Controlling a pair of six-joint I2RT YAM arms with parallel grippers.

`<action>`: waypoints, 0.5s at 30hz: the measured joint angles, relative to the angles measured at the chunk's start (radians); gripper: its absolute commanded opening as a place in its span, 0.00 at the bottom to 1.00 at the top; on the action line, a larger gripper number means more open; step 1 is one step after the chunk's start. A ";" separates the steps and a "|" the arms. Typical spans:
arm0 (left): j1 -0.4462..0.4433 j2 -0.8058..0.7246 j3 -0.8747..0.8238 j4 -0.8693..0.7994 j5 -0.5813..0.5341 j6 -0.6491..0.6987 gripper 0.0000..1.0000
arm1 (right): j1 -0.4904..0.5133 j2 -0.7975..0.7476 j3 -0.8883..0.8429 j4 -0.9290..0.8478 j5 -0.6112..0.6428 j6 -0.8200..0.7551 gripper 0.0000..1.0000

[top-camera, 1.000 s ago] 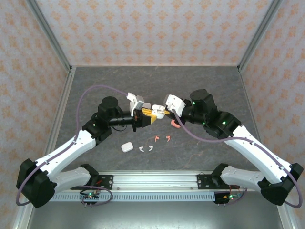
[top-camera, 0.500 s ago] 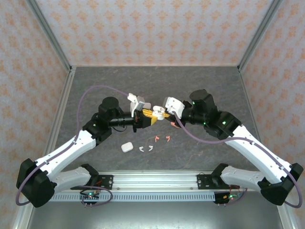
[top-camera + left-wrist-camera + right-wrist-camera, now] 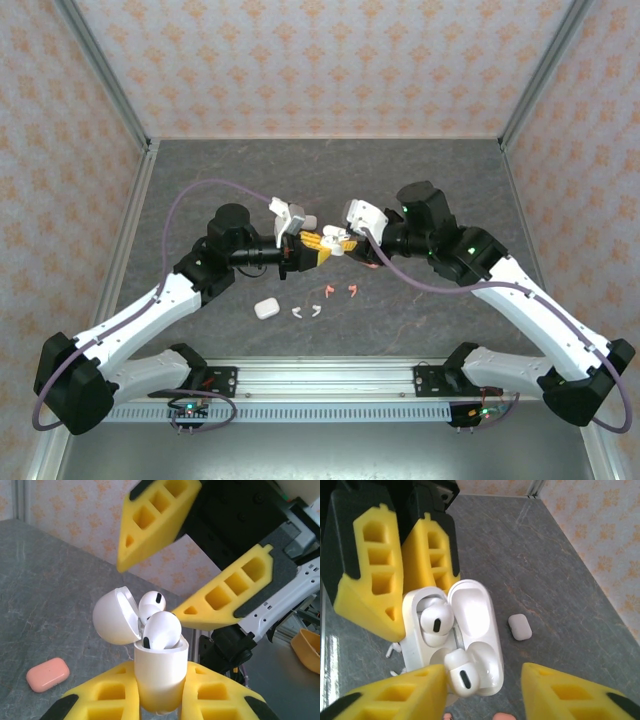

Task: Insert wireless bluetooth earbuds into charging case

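Left wrist view: the left claw (image 3: 160, 682) is clamped on the lower body of an open white case (image 3: 160, 657), which stands upright between its two yellow fingers. The lid (image 3: 116, 616) is swung back to one side of the grip. Two white earbuds sit in the case. The front earbud (image 3: 162, 629) has its head well above the rim, and the rear earbud (image 3: 151, 602) is tucked behind it. Just above them hangs the right claw (image 3: 150, 582), its fingers spread apart and gripping nothing. On the table (image 3: 45, 580), off to the side of the left claw, lies a closed pink case (image 3: 47, 674).

From the right wrist, the right claw (image 3: 482, 676) shows both fingers wide apart, with the open white case (image 3: 415, 630) and its lid (image 3: 475, 620) just ahead of them. The front earbud (image 3: 461, 672) lies just inside one finger; whether they touch I cannot tell. The rear earbud (image 3: 436, 617) sits deeper, close to the left claw (image 3: 422, 605). Beyond the lid a closed white case (image 3: 520, 626) rests on the table.

From the top external camera, the left claw (image 3: 305, 252) and right claw (image 3: 338, 240) meet tip to tip over the table. Towards the arm bases from them lie the closed white case (image 3: 265, 309), two loose white earbuds (image 3: 297, 313) and two pink earbuds (image 3: 328, 291). The closed pink case (image 3: 370, 263) lies partly under the right wrist.
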 measured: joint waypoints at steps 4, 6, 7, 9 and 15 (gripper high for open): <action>-0.005 -0.003 0.000 0.007 -0.017 0.009 0.00 | -0.004 -0.003 0.019 -0.001 -0.035 0.029 0.73; -0.004 -0.004 -0.001 0.016 -0.030 0.009 0.00 | -0.008 -0.010 0.021 -0.001 -0.064 0.046 0.78; -0.004 -0.004 -0.002 0.021 -0.034 0.009 0.00 | -0.012 -0.013 0.021 -0.001 -0.075 0.054 0.80; -0.004 -0.006 -0.004 0.027 -0.042 0.009 0.00 | -0.032 -0.024 0.021 0.001 -0.097 0.084 0.86; -0.005 -0.030 -0.011 0.045 -0.071 0.009 0.00 | -0.132 -0.059 0.021 0.047 -0.143 0.245 1.00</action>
